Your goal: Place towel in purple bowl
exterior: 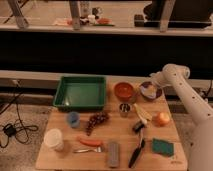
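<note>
The purple bowl (150, 92) stands at the back right of the wooden table, right of the orange-brown bowl (124, 90). A pale, crumpled towel (148, 89) lies in it. My gripper (154, 82) is at the end of the white arm that reaches in from the right. It hangs just above the bowl's far rim, close over the towel. I cannot see whether it still touches the towel.
A green tray (80, 93) stands back left. A metal cup (124, 108), banana (141, 114), orange fruit (162, 118), grapes (97, 120), blue cup (73, 119), white cup (53, 139), carrot (90, 142), grey remote (114, 153), black utensil (137, 147) and green sponge (162, 146) cover the table.
</note>
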